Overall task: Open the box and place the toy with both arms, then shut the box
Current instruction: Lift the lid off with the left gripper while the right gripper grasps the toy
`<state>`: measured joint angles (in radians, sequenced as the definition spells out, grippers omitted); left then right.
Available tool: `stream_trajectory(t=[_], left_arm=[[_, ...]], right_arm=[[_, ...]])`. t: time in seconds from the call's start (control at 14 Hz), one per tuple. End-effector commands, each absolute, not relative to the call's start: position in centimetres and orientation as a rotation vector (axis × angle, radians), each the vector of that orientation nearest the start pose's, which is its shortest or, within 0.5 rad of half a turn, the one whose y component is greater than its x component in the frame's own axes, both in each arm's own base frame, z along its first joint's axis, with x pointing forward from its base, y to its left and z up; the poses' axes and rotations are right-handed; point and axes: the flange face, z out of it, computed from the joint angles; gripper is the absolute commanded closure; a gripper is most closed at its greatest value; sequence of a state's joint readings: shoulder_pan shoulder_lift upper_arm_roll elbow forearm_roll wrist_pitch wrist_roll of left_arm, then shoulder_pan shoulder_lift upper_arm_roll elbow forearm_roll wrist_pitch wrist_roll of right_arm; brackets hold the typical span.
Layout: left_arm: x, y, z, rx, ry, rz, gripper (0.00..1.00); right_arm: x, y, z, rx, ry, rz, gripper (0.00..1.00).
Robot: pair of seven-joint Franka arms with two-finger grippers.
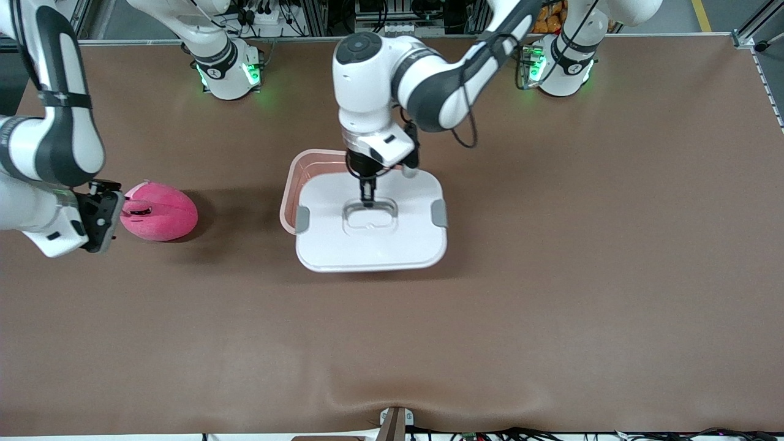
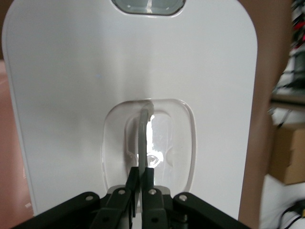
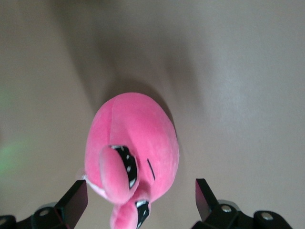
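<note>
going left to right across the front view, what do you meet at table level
right gripper, jaws open beside the toy → small round bright-pink plush toy → rounded translucent pink plastic box → its white lid, lifted askew by the clear handle in the shut left gripper

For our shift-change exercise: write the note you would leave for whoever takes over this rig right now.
Left gripper: fingers shut on the clear handle of the white lid, which sits shifted off the pink box, leaving a gap at one edge.
Right gripper: fingers open above and short of the pink plush toy, on the table toward the right arm's end.
Done: lid gripped and partly off.
Left: clear lid, grasp toy, place it inside, close box.
</note>
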<state>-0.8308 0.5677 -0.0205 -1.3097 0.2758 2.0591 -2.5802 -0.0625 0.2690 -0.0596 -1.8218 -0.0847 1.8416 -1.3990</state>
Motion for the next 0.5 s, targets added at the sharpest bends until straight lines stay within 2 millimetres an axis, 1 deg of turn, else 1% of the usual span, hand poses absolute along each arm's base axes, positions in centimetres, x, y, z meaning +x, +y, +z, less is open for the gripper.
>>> stream_trajectory(t=[0.0,0.21,0.36,0.43], left_arm=[[55.1,-47.5,45.2,1.953,2.177,0.402,1.00],[61.1,-39.0,45.6,1.933,2.241,0.416,1.00],[63.6,-34.7,45.6,1.975,2.235,0.396,1.00],[64.9,-32.3,45.6,1.998,2.228,0.355,1.00]], right_arm=[[57.5,-7.0,36.5,-2.348,-1.916,0.382,0.00],[55.8,-7.1,36.0,-2.309,-1.977,0.351,0.00],[54.4,-7.2,35.4,-2.301,-1.992,0.336,0.00],[53.8,-7.0,35.0,-2.302,-2.000,0.325,0.00]])
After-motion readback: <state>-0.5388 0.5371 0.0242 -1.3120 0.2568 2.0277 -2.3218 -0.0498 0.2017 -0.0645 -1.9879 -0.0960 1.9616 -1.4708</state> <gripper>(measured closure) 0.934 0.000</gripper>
